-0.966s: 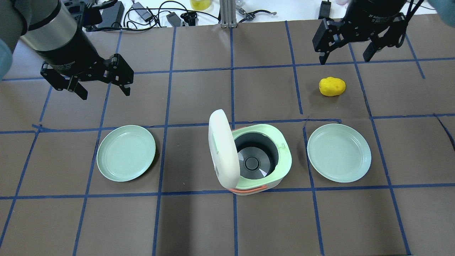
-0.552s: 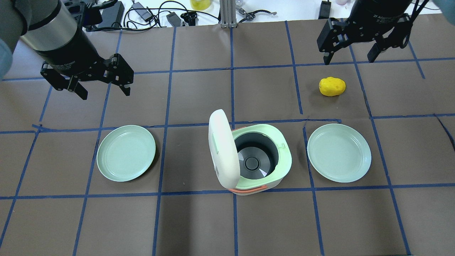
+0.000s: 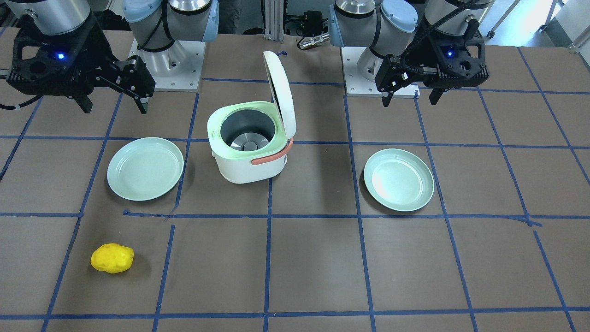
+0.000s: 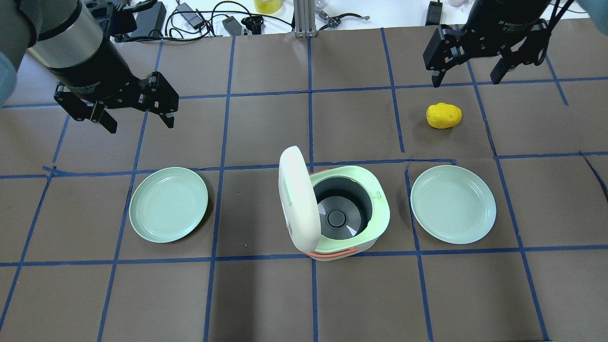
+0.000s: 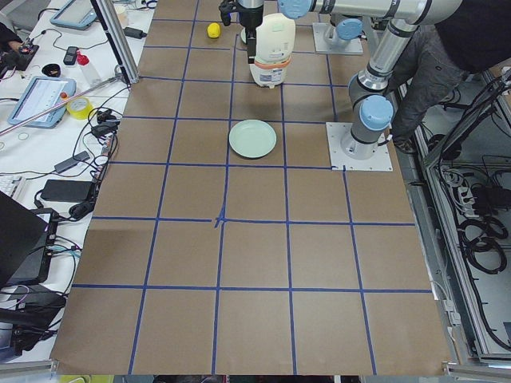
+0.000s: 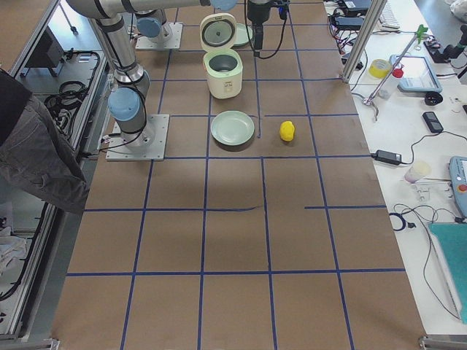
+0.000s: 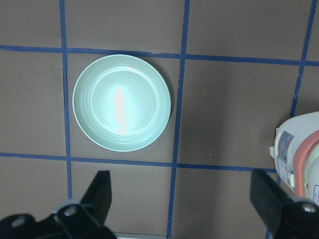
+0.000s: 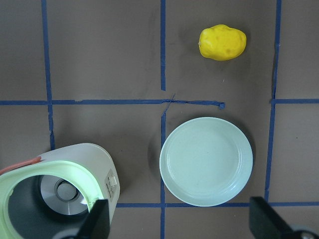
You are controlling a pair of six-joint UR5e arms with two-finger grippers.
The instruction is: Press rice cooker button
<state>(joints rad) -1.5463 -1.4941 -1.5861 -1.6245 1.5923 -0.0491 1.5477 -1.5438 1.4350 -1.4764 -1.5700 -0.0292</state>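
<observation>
Overhead exterior shows rice cooker (image 4: 332,209) well apart from right end effector (image 4: 464,81).

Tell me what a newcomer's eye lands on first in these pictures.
The white and green rice cooker stands mid-table with its lid tipped up and its pot empty. The pale green left plate and right plate flank it without touching it, and a yellow lump lies alone beyond the right plate. The left gripper and right gripper hang open above the table, holding nothing.
</observation>
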